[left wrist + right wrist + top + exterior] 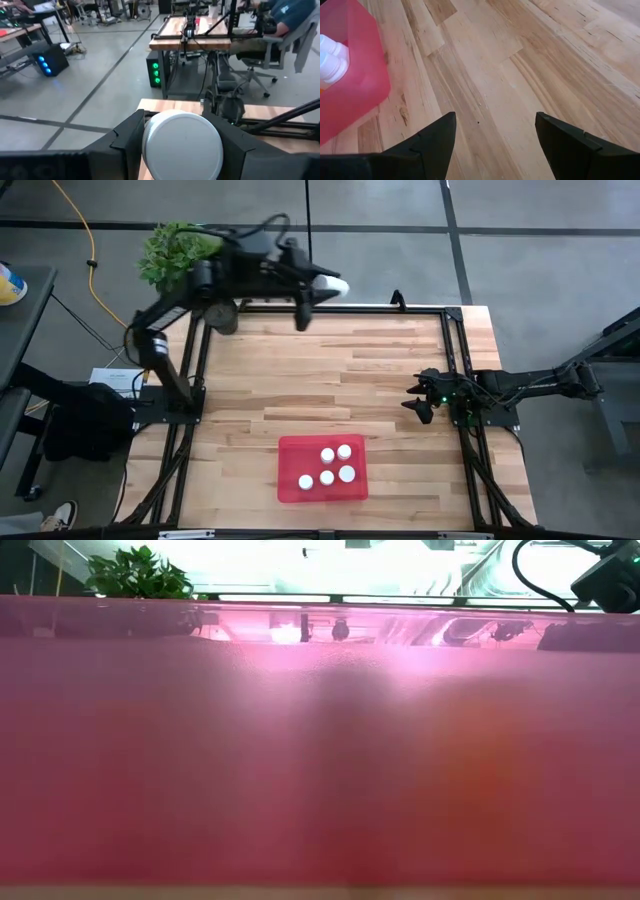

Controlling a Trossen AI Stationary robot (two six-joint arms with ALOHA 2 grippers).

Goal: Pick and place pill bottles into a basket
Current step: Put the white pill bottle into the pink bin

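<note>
Bottle (182, 145) is sitting clamped between the left gripper's (335, 284) fingers, raised at the table's (330, 370) far edge. Five bottles (327, 466) are lying in the basket (292, 450) at the near edge. Right gripper (415, 402) is waiting at the right, fingers spread, holding nothing.

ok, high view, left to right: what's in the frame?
Potted plant → left hand shut on a pill bottle → red basket holding five bottles → right hand, open, at the table's right edge.

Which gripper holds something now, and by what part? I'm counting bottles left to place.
The left gripper clamps a pill bottle by its sides, white cap facing back toward the wrist.
</note>
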